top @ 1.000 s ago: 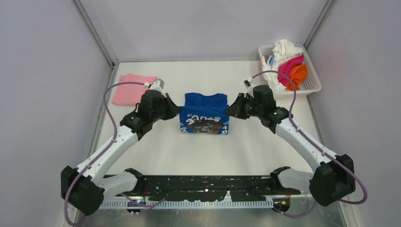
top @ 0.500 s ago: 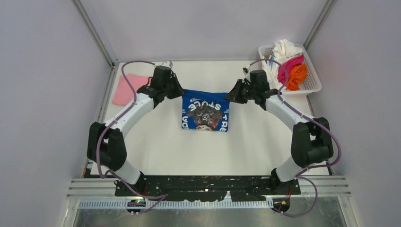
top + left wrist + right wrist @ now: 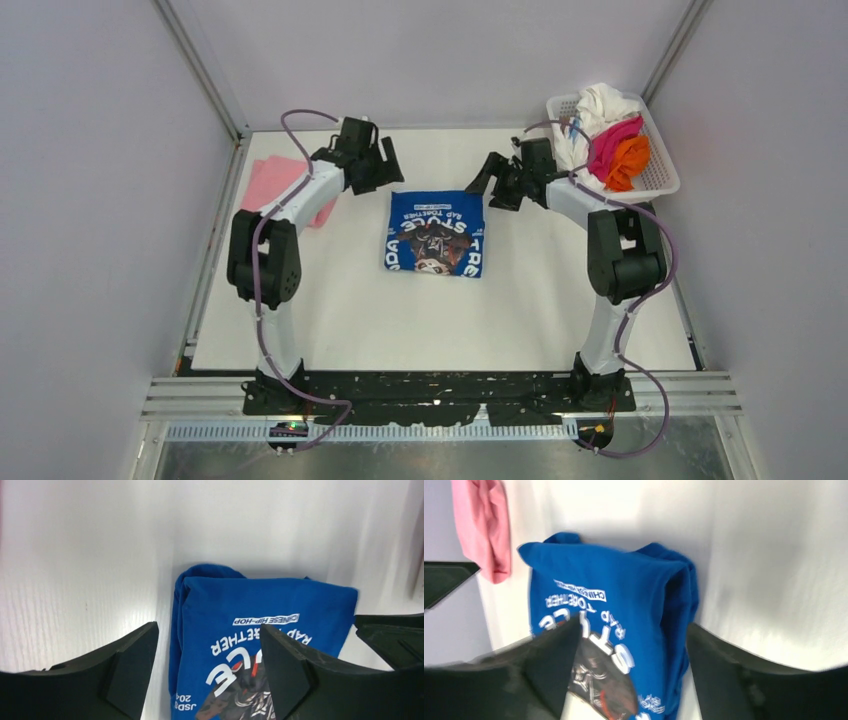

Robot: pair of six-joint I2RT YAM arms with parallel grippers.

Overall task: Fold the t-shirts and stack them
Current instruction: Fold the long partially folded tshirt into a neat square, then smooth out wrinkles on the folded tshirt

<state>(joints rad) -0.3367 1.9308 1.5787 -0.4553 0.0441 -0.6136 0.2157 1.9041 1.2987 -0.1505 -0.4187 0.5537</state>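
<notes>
The royal blue t-shirt (image 3: 435, 235) lies folded flat mid-table, white lettering and dark face print facing up. My left gripper (image 3: 385, 168) hovers open just beyond its far left corner. My right gripper (image 3: 487, 183) hovers open beyond the far right corner. The left wrist view shows the blue t-shirt (image 3: 260, 605) below the spread jaws of the left gripper (image 3: 207, 631), nothing between them. In the blurred right wrist view the blue t-shirt (image 3: 624, 580) also lies under the empty right gripper (image 3: 633, 627). A light pink t-shirt (image 3: 268, 180) lies folded at the left, partly behind my left arm.
A white mesh basket (image 3: 660, 185) stands at the back right corner, holding a white t-shirt (image 3: 605, 100), a magenta one (image 3: 612, 138) and an orange one (image 3: 630, 158). The pink t-shirt (image 3: 486, 525) shows at the top left of the right wrist view. Grey walls enclose the table.
Both grippers carried the blue t-shirt's edge away from the bases, laid it down flat and opened, letting go. They now stand just past its far corners.
</notes>
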